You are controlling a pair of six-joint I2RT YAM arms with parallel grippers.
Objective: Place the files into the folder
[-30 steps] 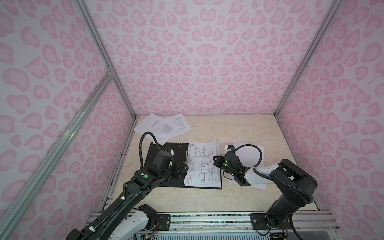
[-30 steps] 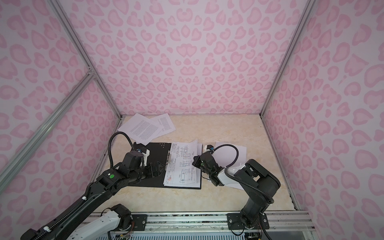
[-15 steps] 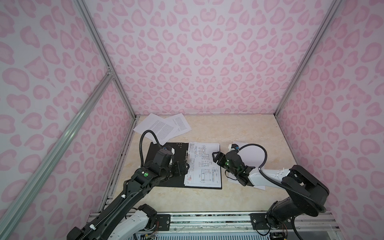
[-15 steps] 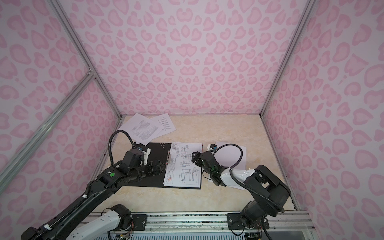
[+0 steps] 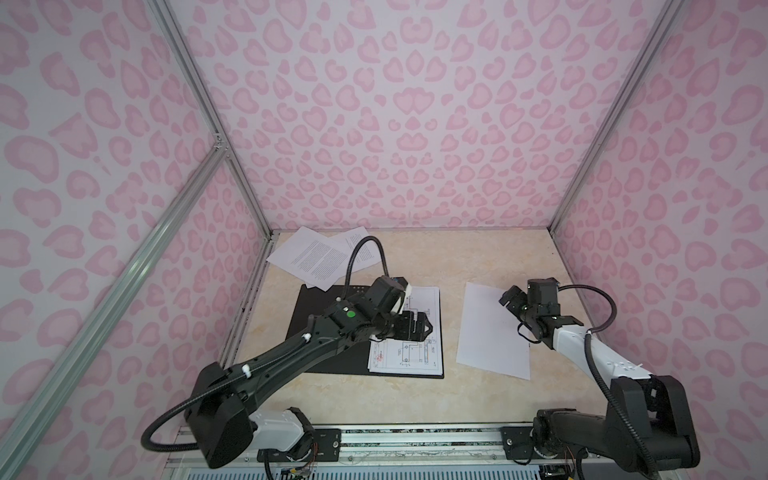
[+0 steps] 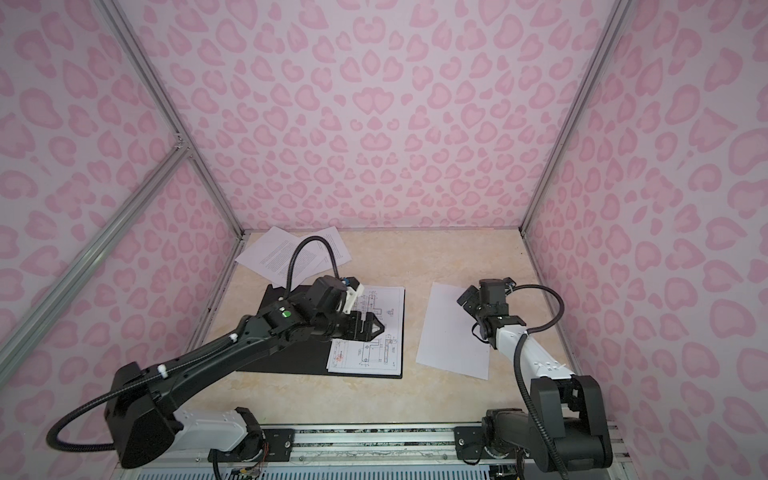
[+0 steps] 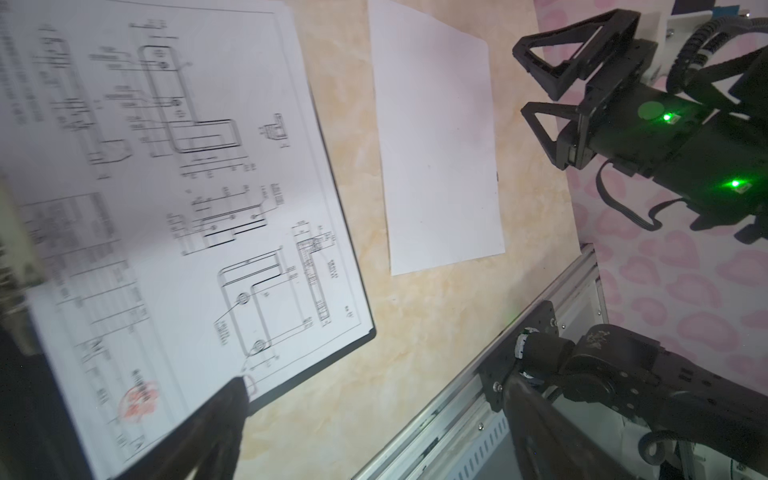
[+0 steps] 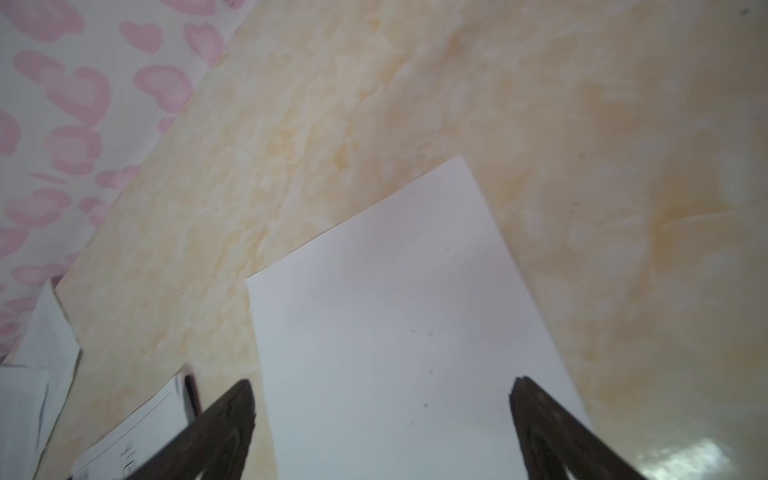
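Note:
The folder [image 5: 311, 308] [image 6: 272, 309] lies open on the table, black inside up. On its right half rests a white file with a line drawing and a red mark [image 5: 409, 359] [image 6: 368, 353] [image 7: 174, 199]. My left gripper [image 5: 422, 328] [image 6: 374, 328] [image 7: 374, 415] hangs open over that sheet, holding nothing. A blank white file [image 5: 486, 336] [image 6: 449, 340] [image 7: 436, 145] [image 8: 395, 311] lies flat on the table to the right of the folder. My right gripper [image 5: 508, 297] [image 6: 464, 299] [image 8: 382, 390] [image 7: 540, 83] stands open just above it, jaws wide and empty.
Two more printed files [image 5: 318, 257] [image 6: 276, 257] overlap at the far left corner, one touching the folder's far edge. Pink patterned walls close in three sides. An aluminium rail [image 5: 415, 436] runs along the front with both arm bases.
My right gripper has opened and drawn back to the right, from the folder's right edge to above the blank sheet. The left arm has shifted slightly right over the drawing sheet.

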